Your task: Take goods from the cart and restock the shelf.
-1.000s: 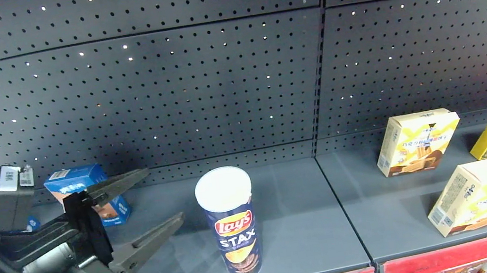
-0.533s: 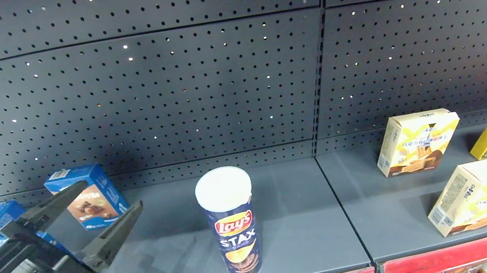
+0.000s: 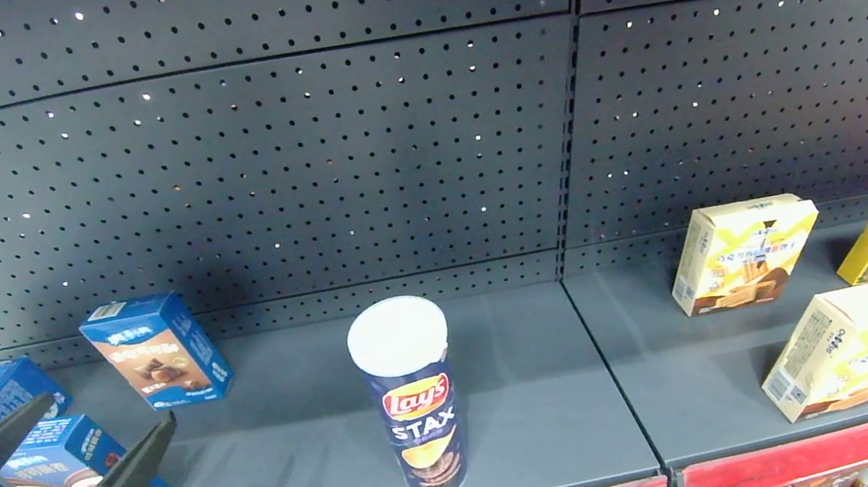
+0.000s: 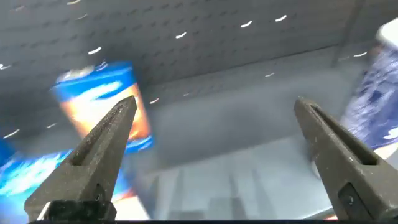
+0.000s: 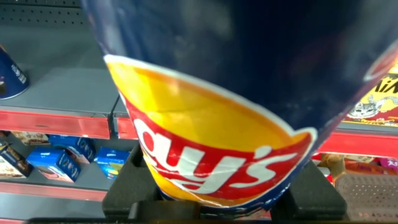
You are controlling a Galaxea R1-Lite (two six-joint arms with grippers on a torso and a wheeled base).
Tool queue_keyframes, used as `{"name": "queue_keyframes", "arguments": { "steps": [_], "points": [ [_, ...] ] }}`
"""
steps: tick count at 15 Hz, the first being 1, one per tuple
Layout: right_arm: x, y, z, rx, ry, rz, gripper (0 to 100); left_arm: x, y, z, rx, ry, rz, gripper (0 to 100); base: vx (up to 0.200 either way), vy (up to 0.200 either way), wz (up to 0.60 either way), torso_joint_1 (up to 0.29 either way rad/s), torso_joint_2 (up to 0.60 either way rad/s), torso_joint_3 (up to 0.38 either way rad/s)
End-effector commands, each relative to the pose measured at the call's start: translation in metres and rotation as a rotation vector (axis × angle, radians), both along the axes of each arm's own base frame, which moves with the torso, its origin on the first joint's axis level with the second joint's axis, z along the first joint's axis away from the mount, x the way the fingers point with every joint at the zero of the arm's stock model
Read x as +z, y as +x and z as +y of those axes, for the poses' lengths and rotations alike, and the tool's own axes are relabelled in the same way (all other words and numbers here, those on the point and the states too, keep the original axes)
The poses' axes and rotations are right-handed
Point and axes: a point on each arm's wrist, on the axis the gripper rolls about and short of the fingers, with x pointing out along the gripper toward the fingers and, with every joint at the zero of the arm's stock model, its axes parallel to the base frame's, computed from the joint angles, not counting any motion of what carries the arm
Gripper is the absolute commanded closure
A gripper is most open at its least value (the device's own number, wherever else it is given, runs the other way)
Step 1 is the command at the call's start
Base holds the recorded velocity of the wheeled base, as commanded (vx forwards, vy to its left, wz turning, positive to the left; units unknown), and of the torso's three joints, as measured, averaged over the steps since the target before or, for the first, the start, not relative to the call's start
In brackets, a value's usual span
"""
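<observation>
On the grey shelf, a standing chip canister rests upright near the front edge. At its 8 o'clock the left end effector hovers near low blue boxes, its fingers spread wide and empty. An upright blue box stands at 10 o'clock, and cream boxes lie at 3 o'clock. The right end effector grips a second canister in front of the shelving.

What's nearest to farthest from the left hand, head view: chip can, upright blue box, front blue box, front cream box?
From the left hand:
1. Front blue box, beside it, front left.
2. Upright blue box, back left.
3. Chip can, centre.
4. Front cream box, far right.
</observation>
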Motion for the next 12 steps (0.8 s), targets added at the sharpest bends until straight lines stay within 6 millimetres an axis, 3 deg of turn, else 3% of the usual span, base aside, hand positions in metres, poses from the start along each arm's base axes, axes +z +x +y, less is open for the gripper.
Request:
{"name": "queue_keyframes", "arguments": {
  "steps": [1,6,12],
  "points": [
    [0.0,0.0,0.0,0.0,0.0,0.001,100,0.001,-0.029,0.007,0.066,0.023,-0.033,0,0.0,0.0,0.0,0.0,0.0,0.0],
    [0.0,0.0,0.0,-0.003,0.0,-0.003,100,-0.007,-0.072,0.012,0.163,0.025,0.07,0,0.0,0.0,0.0,0.0,0.0,0.0],
    [0.004,-0.001,0.0,-0.003,0.002,-0.019,100,-0.035,-0.096,0.016,0.222,-0.032,0.087,0,0.0,0.0,0.0,0.0,0.0,0.0]
  ]
}}
